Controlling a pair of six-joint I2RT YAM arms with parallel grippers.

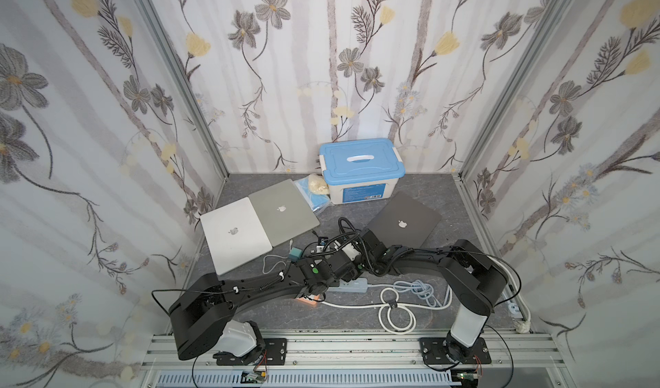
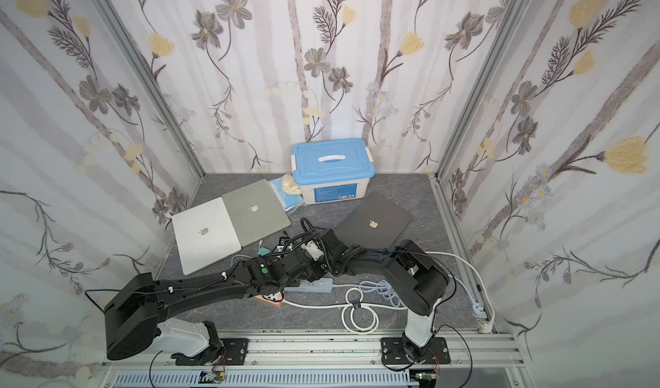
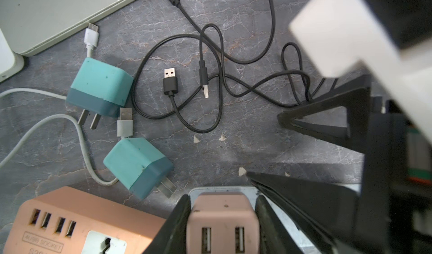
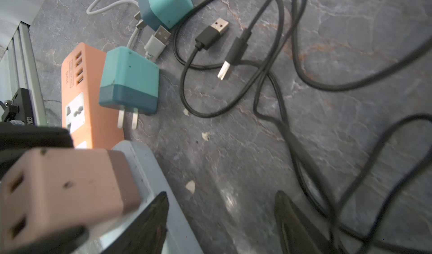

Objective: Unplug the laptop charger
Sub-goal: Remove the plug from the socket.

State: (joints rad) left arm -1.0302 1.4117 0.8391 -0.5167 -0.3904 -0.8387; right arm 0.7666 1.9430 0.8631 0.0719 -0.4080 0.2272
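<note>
Two arms reach in from the near rail, the left arm [image 1: 250, 288] and the right arm [image 1: 425, 257], and meet low over a grey marbled floor [image 1: 451, 193]. Their wrists crowd together, so both top views hide the tips of both grippers. Seen from the left wrist, the left gripper [image 3: 223, 202] is clamped on the charger [image 3: 223, 220], a pink cube with two USB slots, with a black finger [image 3: 177, 220] flat against each side. The charger sits base-down on a pale grey strip [image 4: 152, 168]. Its prongs are hidden, so how deep they sit cannot be told. The right gripper [image 4: 222, 208] hangs just beside it, jaws apart with only floor between them. One finger [image 4: 155, 217] overlaps the strip's edge, and whether it touches is unclear. Nearby lie a teal plug [image 3: 100, 86] and a second teal plug [image 3: 138, 164], both with bare prongs. An orange socket block [image 3: 105, 208] is cut off by the frame, and tangled black cables [image 3: 170, 84] trail loose USB ends. A blurred white shape [image 3: 346, 30] blocks one corner of the left wrist view. Farther back lie a white laptop [image 1: 235, 232], a silver laptop [image 1: 282, 211], a dark laptop [image 1: 403, 222] and a blue-lidded box [image 1: 360, 172].
</note>
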